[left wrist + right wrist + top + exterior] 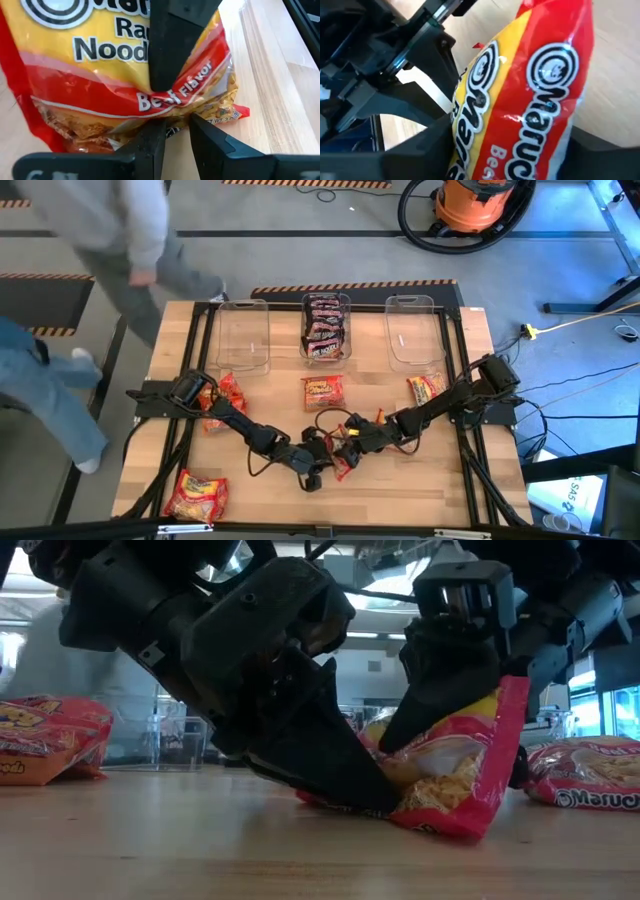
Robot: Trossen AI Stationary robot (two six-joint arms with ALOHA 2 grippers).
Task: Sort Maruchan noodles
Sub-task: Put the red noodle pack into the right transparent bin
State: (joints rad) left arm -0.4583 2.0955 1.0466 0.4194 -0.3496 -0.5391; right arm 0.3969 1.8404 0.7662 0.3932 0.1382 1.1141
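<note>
You see bright, even overhead light. Ceiling strips glare behind the arms in the low view. Between the left fingers point(150, 150), the packet point(115, 75) shows sharply and shines.

Held packet point(455, 785): red-yellow, tilted, one edge on the counter point(200, 840).
Loose packets point(323, 392): flat on the counter.
Dark packets point(325, 328): in the middle bin point(345, 305).

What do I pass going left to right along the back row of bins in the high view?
Empty clear bin → middle bin holding dark packets → empty clear bin.
</note>
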